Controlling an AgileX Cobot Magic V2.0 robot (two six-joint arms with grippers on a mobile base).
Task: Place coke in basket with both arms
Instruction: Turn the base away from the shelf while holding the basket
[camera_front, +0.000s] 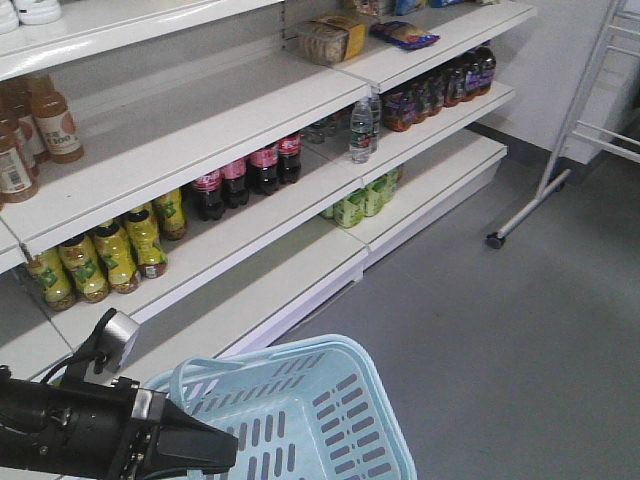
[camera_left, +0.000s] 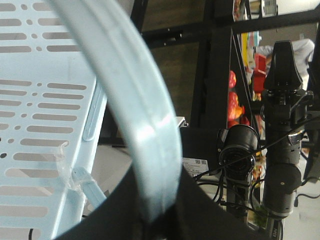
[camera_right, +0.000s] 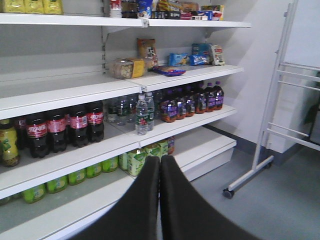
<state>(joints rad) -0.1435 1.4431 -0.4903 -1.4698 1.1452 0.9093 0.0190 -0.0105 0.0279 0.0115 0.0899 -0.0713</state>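
The pale blue basket (camera_front: 330, 420) hangs at the bottom of the front view, tilted, its slotted sides showing. My left gripper (camera_front: 225, 447) reaches in from the lower left. In the left wrist view the left gripper (camera_left: 160, 220) is shut on the basket's curved handle (camera_left: 145, 115), which runs up from between the jaws, with the basket's slotted wall (camera_left: 40, 125) at left. My right gripper (camera_right: 159, 160) is shut with nothing in it and faces the shelves. The coke shows on a shelf in the front and right wrist views.
White shelves (camera_front: 200, 130) carry dark cola bottles with red labels (camera_front: 250, 172), yellow-green bottles (camera_front: 105, 258), water bottles (camera_front: 361, 130) and purple-labelled bottles (camera_right: 192, 104). A white wheeled rack (camera_front: 560, 150) stands at right on the grey floor (camera_front: 500, 320).
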